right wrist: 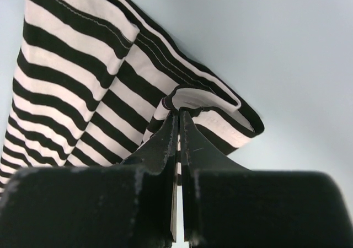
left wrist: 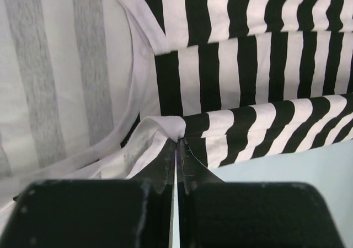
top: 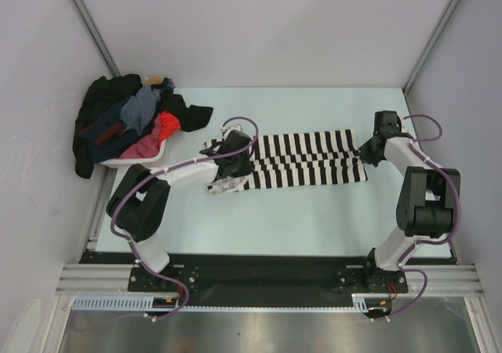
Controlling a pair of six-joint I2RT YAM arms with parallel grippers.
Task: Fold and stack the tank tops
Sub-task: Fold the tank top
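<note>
The black-and-white striped tank top (top: 306,159) lies stretched sideways across the middle of the table, folded lengthwise. My left gripper (top: 233,158) is shut on its left end, pinching the white-edged cloth (left wrist: 168,128) at the fingertips. My right gripper (top: 369,152) is shut on its right end, pinching the folded hem (right wrist: 187,103). The striped cloth fills the left wrist view (left wrist: 248,82) and the left of the right wrist view (right wrist: 71,93). The navy jersey lies in the clothes heap (top: 129,121) at the far left; its "23" is hidden.
A white basket (top: 149,158) at the far left holds a heap of dark, blue-grey and red clothes that spill over its rim. White walls close the table on the left, back and right.
</note>
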